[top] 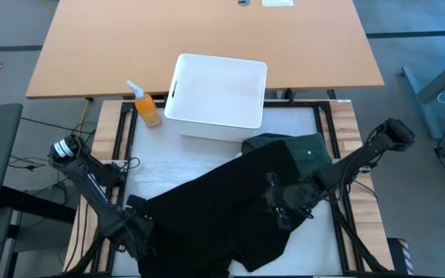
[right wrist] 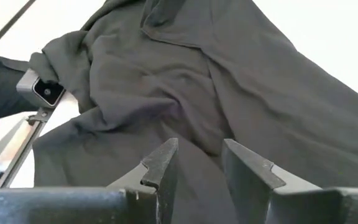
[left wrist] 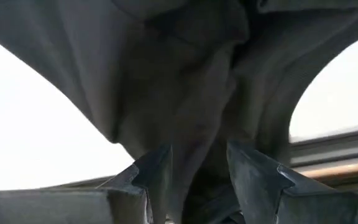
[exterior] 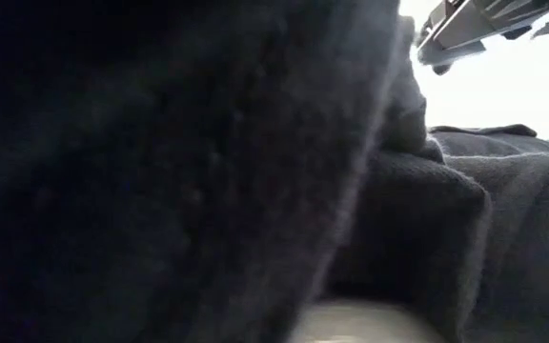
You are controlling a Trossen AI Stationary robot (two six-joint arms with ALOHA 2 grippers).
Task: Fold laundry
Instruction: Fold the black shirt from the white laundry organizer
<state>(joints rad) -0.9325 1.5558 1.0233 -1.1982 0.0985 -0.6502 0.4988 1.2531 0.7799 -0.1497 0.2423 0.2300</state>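
While both grippers were still open at the black garment [top: 222, 205] spread across the table, a lopsided pull looked the main risk.
Left gripper [left wrist: 194, 171] was open around cloth at one edge, right gripper [right wrist: 197, 163] open above the cloth; the dark green garment [top: 304, 148] underneath could drag along.

Two dark, thin arms are seen, made of long bars and round joints. The left gripper [left wrist: 194, 180] and right gripper [right wrist: 197, 171] are each made with two grey, pointed fingers
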